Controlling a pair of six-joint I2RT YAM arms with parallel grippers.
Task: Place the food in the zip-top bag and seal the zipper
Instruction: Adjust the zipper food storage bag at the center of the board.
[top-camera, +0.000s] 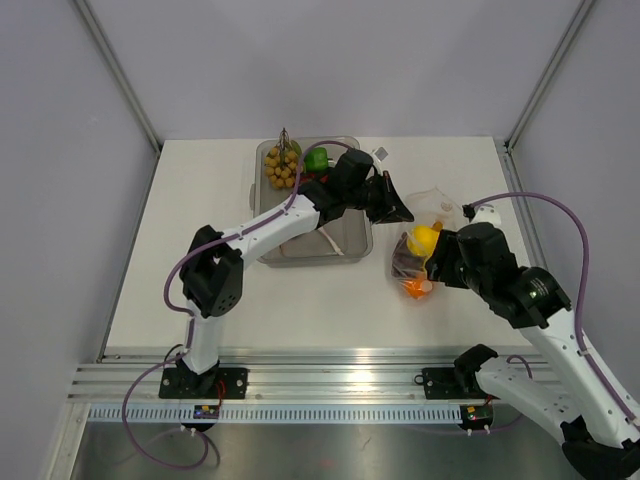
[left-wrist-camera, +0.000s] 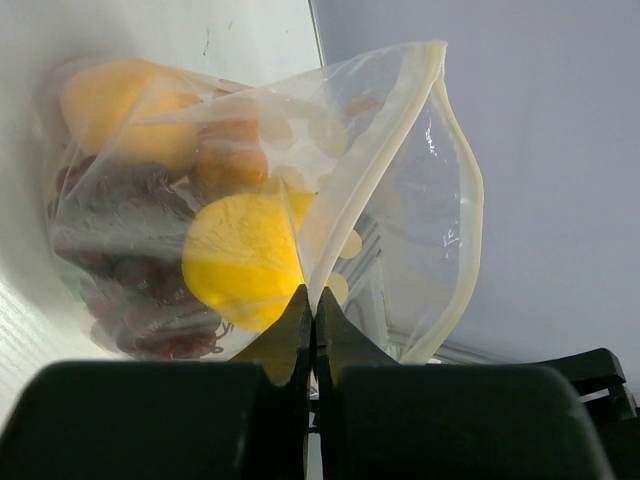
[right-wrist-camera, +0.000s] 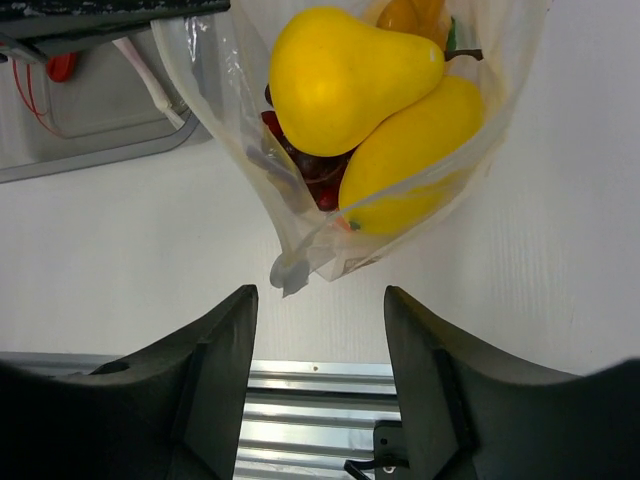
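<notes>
Clear plastic zip-top bag (top-camera: 437, 205) sits right of centre on the white table (top-camera: 200, 220), just beside the clear tray (top-camera: 305, 252), with its mouth end raised toward the far side.

Left gripper (left-wrist-camera: 313, 305) is clenched — the jaws meet with no gap and pinch the bag's rim at the mouth. The cream zipper (left-wrist-camera: 375, 165) is not sealed: its two strips bow well apart and the mouth gapes.

Through the film, the left wrist view shows:
- a whole, rounded yellow fruit pressed against the near wall, just above the pinch
- an orange (left-wrist-camera: 120, 100) deeper in
- dark purple grapes (left-wrist-camera: 140, 290) low in the bag

Right gripper (right-wrist-camera: 320, 300) is released — fingers spread wide with nothing between them. It sits near the free corner of the bag's open mouth, and that crumpled corner lies just ahead of the fingertips without touching either one. From this side a yellow pear-shaped piece (right-wrist-camera: 340, 75) lies on top, with a second yellow piece (right-wrist-camera: 415, 150) beside it. Dark red grapes are tucked underneath, and something orange shows at the top edge, too cropped to name.

In the top view the tray's far end holds a green pepper (top-camera: 317, 158) and a yellowish grape-like bunch (top-camera: 282, 168). The left arm reaches across the tray to the bag.
</notes>
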